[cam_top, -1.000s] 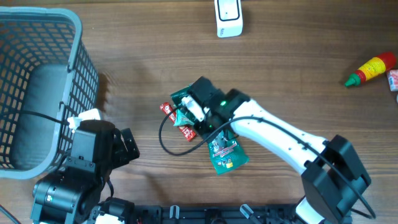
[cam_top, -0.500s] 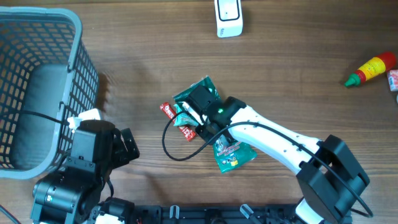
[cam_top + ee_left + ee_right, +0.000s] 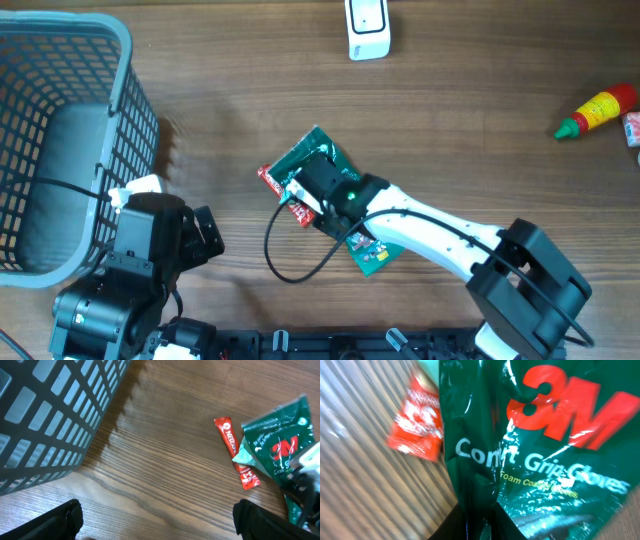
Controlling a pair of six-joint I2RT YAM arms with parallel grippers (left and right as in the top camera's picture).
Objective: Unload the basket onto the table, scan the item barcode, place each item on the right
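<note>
green pack (image 3: 306,157) 1, red sachet (image 3: 228,438) 1

The left arm (image 3: 150,240) is sitting folded at the near-left corner, its gripper (image 3: 160,522) gaping wide. The right arm (image 3: 430,225) is reaching out leftward over the middle, its gripper (image 3: 312,188) pointing down, jaws too hidden to judge.

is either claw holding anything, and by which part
Nothing in the left claw. The right claw is on the green 3M glove pack, film creased between its jaws; whether it grips cannot be told.
</note>
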